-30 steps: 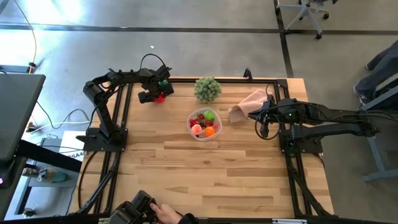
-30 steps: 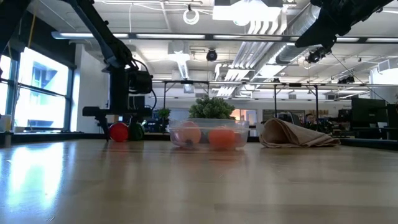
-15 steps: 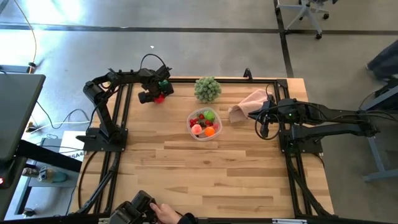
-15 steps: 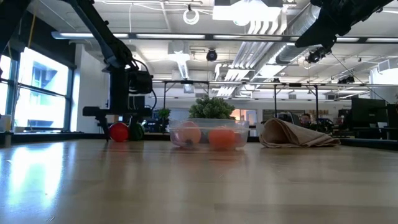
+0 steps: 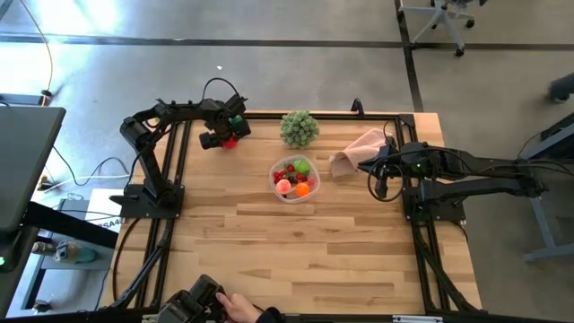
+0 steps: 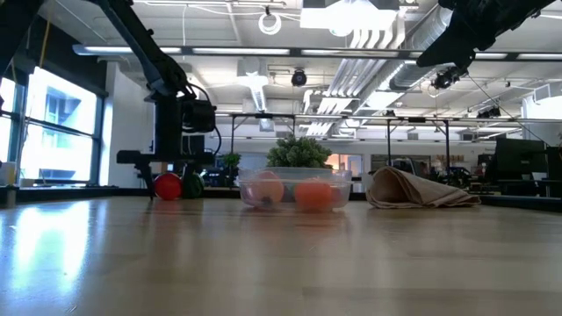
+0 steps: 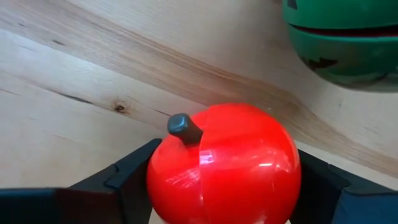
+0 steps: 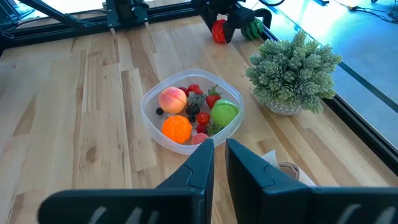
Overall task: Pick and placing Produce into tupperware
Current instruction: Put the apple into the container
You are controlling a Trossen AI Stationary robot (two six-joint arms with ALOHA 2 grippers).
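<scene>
Glossy plastic tomato (image 7: 224, 165), wood table (image 7: 68, 106)

Both arms are matte black, built of slim tubular links with boxy joints and loose black cables looping alongside. The left arm (image 5: 170, 121) has a dark green toy near its wrist. The right claw (image 8: 219, 163) has two flat, dark, angular fingers with squared tips.

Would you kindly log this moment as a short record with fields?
left gripper: far left of table, jaws around red toy apple resting on the wood
beside it: dark green toy
right gripper: waiting, shut, raised near pink cloth
tupperware: mid-table, holding several produce pieces
leafy ball: behind tupperware
</scene>
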